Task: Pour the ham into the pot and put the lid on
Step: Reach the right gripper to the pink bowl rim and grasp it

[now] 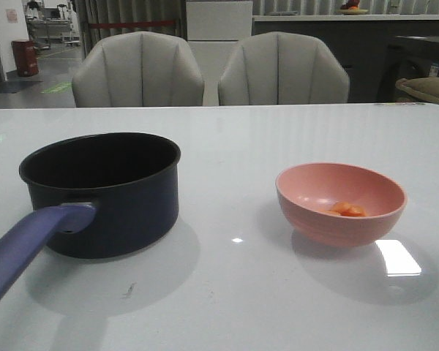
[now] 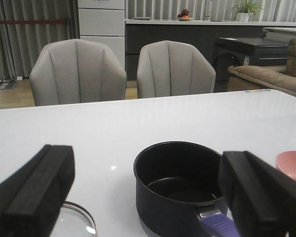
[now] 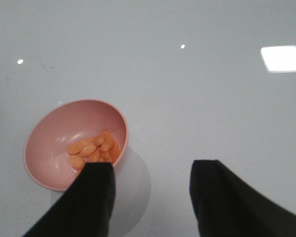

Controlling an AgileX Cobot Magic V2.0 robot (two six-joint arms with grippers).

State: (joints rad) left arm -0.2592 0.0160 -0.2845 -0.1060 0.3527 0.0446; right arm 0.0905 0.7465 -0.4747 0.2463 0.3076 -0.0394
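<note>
We see only our fingers, none of the arms behind them. The left gripper shows two thick, matte black fingers with blocky, squared ends and flat faces, each built in stepped layers. The right gripper shows two black fingers too, smoother, broad below and narrowing to blunt tips. No cables, screws or markings show.

Low front view across pot and bowl; left wrist level, right wrist seemingly overhead.
</note>
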